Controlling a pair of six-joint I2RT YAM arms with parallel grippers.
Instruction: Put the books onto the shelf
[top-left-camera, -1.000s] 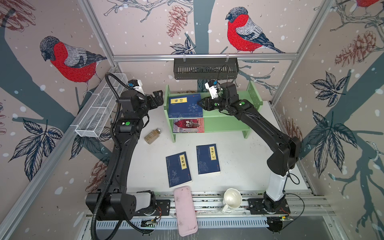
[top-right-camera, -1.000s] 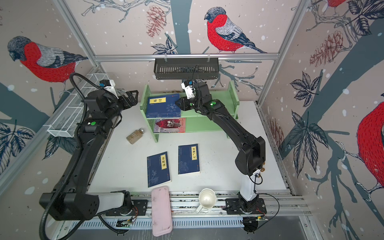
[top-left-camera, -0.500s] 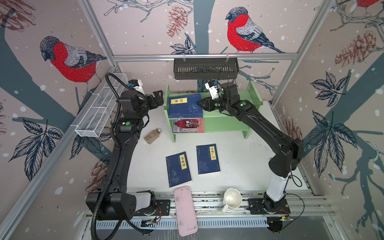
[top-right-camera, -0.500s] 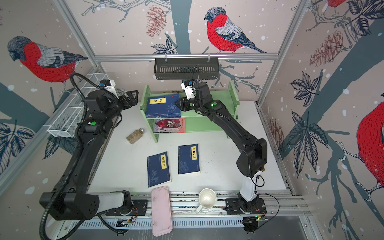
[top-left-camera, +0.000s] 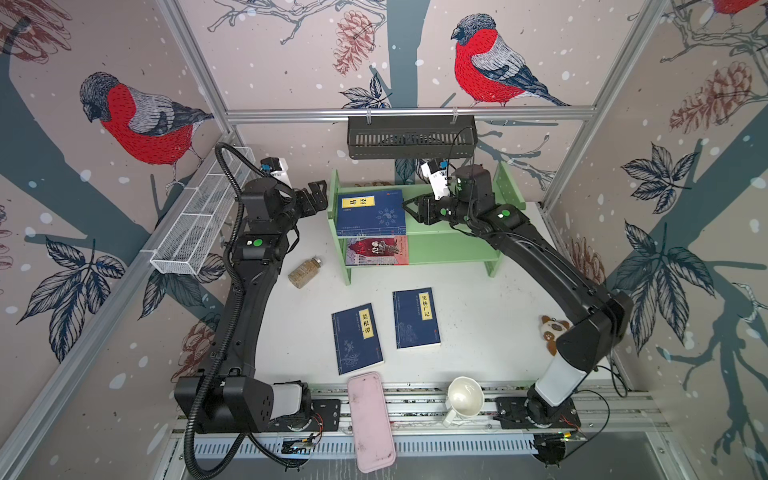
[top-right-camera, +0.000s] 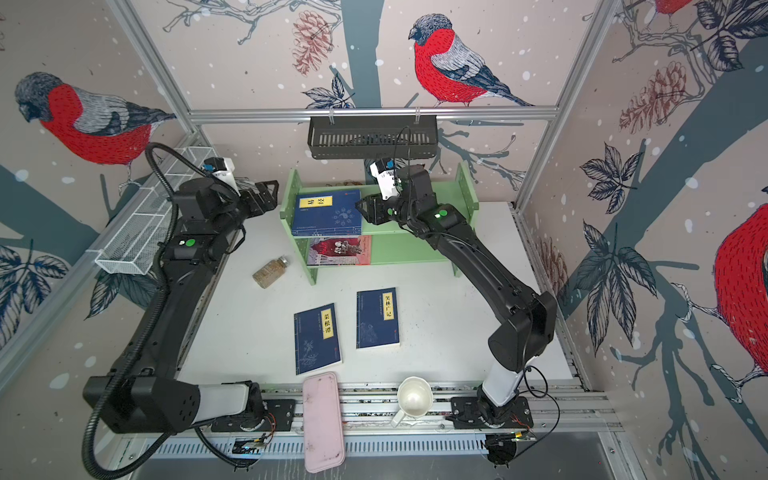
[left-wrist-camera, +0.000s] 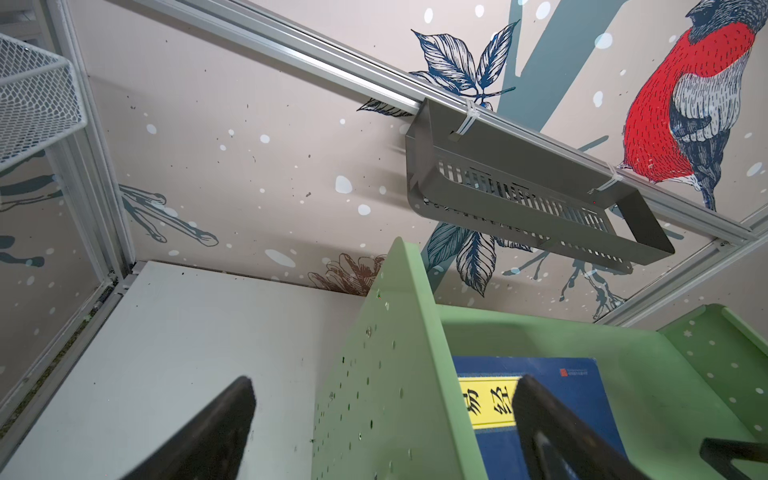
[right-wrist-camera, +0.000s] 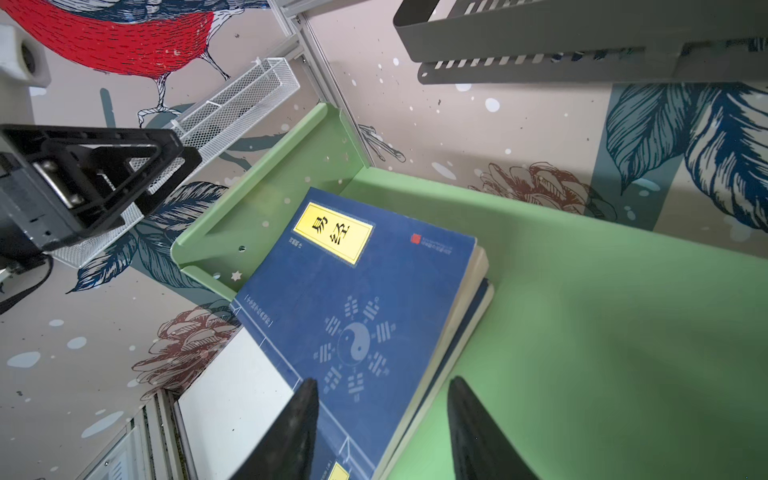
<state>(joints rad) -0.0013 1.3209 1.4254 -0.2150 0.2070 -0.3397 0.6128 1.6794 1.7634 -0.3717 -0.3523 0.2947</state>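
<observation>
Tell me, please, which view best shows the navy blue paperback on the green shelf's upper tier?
The right wrist view: the navy blue paperback fills it, yellow label sharp, another book edging out beneath. Both top views show it small; the left wrist view shows only part.

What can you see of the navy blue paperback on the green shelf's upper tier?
The navy blue paperback has a yellow title label, a pale yin-yang-and-trigram drawing and a small red seal. It lies flat, cover up, at the left end of the light green wooden shelf's upper tier, resting on a second blue-covered book. The right pincer hovers open by its page-side edge; whether they touch cannot be told.
</observation>
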